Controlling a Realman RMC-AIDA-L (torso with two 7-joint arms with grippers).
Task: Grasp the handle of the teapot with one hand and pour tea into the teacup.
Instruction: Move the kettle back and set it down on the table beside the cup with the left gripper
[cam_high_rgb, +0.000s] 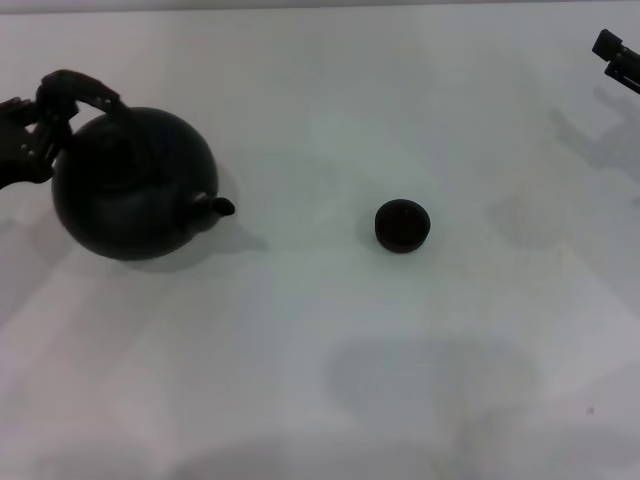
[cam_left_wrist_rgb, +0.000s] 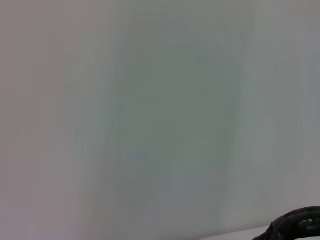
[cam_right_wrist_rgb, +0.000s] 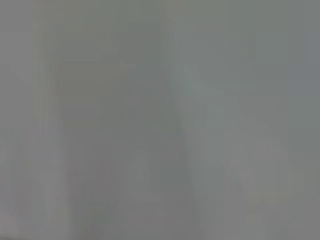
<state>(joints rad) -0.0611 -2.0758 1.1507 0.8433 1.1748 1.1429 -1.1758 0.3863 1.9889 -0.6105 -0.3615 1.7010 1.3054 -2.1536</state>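
**Left gripper at the teapot handle, cup waiting to the right**

The white table (cam_high_rgb: 330, 400) fills the head view. The biggest thing on it is the one teapot (cam_high_rgb: 130, 190), round and black, far over on the robot's left with its short spout (cam_high_rgb: 218, 205) pointing right toward the cup. From its shadow it may be just off the surface, but I cannot tell. Its single handle (cam_high_rgb: 85, 88) arches over the top and leans to the left, where the left gripper (cam_high_rgb: 40, 125) meets it. The fingers appear wrapped on the handle's left end, so I read the grip as closed on it, though everything there is dark. In the left wrist view only a rough dark arc of the handle (cam_left_wrist_rgb: 295, 225) shows at one corner.

The right gripper (cam_high_rgb: 618, 58) is parked at the far right edge, well apart from everything; whether it is open or closed I cannot tell.

Smallest is the one teacup (cam_high_rgb: 403, 225), low and dark, near the table's middle, well apart from the spout.

The step in hand looks like setting the pot down. To do it well, keep the pot level on the way down, let its base rest flat on the table, then open the fingers slowly: letting go too soon could tip the pot.

Count: one teapot, one handle, one spout, one teacup, two grippers.
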